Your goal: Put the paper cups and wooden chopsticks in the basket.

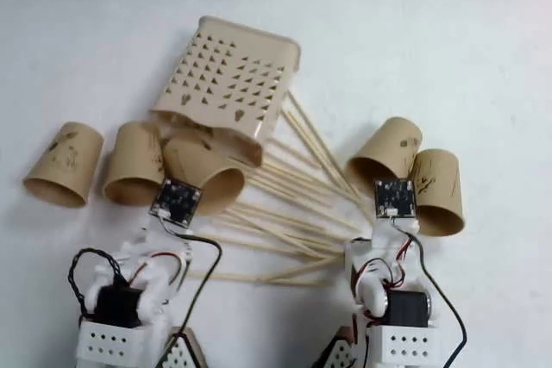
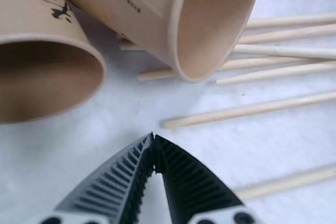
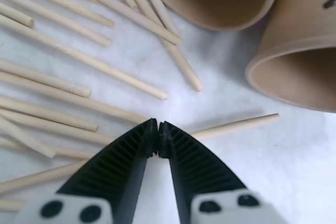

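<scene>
Clearly nothing is packed yet: the basket (image 1: pixel 228 84) lies tipped over on the table (image 1: pixel 483 58), probably needing righting. Five paper cups (image 1: pixel 65 164) lie on their sides around it, and wooden chopsticks (image 1: pixel 293 213) fan out between the arms. The left gripper (image 2: pixel 154 140) and right gripper (image 3: pixel 158 128) hover pinched together, empty.
</scene>
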`<action>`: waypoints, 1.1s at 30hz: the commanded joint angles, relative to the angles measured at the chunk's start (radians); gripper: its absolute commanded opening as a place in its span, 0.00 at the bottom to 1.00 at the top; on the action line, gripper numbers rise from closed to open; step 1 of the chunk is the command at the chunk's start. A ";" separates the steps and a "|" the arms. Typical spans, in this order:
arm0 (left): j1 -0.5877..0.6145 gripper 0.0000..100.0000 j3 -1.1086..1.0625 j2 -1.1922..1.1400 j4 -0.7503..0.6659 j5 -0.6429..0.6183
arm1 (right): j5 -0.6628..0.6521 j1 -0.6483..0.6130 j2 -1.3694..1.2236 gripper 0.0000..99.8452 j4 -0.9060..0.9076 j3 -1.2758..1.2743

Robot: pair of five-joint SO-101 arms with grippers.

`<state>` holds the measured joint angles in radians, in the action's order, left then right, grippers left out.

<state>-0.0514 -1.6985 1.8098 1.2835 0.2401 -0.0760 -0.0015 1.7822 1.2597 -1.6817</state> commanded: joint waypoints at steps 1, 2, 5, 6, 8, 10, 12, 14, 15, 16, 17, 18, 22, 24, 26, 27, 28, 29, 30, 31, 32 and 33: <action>-0.010 0.02 0.005 0.010 0.002 -0.009 | -0.006 0.008 0.008 0.02 0.004 -0.009; -0.010 0.02 0.005 0.010 0.002 -0.009 | -0.006 0.008 0.008 0.02 0.004 -0.009; -0.010 0.02 0.005 0.010 0.002 -0.009 | -0.006 0.008 0.008 0.02 0.004 -0.009; -0.010 0.02 0.005 0.010 0.002 -0.009 | -0.006 0.008 0.008 0.02 0.004 -0.009; -0.010 0.02 0.005 0.010 0.002 -0.009 | -0.006 0.008 0.008 0.02 0.004 -0.009; -0.010 0.02 0.005 0.010 0.002 -0.009 | -0.006 0.008 0.008 0.02 0.004 -0.009; -0.010 0.02 0.005 0.010 0.002 -0.009 | -0.006 0.008 0.008 0.02 0.004 -0.009; -0.010 0.02 0.005 0.010 0.002 -0.009 | -0.006 0.008 0.008 0.02 0.004 -0.009; -0.010 0.02 0.005 0.010 0.002 -0.009 | -0.006 0.008 0.008 0.02 0.004 -0.009; -0.010 0.02 0.005 0.010 0.002 -0.009 | -0.006 0.008 0.008 0.02 0.004 -0.009; -0.010 0.02 0.005 0.010 0.002 -0.009 | -0.006 0.008 0.008 0.02 0.004 -0.009; -0.010 0.02 0.005 0.010 0.002 -0.009 | -0.006 0.008 0.008 0.02 0.004 -0.009; -0.010 0.02 0.005 0.010 0.002 -0.009 | -0.006 0.008 0.008 0.02 0.004 -0.009; -0.010 0.02 0.005 0.010 0.002 -0.009 | -0.008 0.004 0.008 0.02 0.004 -0.009; -0.013 0.02 0.005 0.010 0.002 -0.009 | -0.008 -0.016 0.008 0.02 0.004 -0.009; -0.015 0.02 0.005 0.010 0.002 -0.009 | -0.008 -0.030 0.008 0.02 0.004 -0.009; -0.016 0.02 0.005 0.010 0.002 -0.009 | -0.008 -0.041 0.008 0.02 0.004 -0.009; -0.016 0.02 0.005 0.010 0.002 -0.009 | -0.008 -0.051 0.008 0.02 0.004 -0.009; -0.016 0.02 0.005 0.010 0.002 -0.009 | -0.008 -0.059 0.008 0.02 0.004 -0.009; -0.013 0.02 0.005 0.010 0.002 -0.009 | -0.008 -0.062 0.008 0.02 0.004 -0.009; -0.013 0.02 0.005 0.010 0.000 -0.006 | -0.008 -0.062 0.008 0.02 0.004 -0.009; -0.013 0.02 0.005 0.010 -0.005 -0.006 | -0.008 -0.061 0.008 0.02 0.004 -0.009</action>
<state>-0.0514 -1.6985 1.8098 1.2835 0.2401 -0.0760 -0.0506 1.7822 1.2597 -1.6817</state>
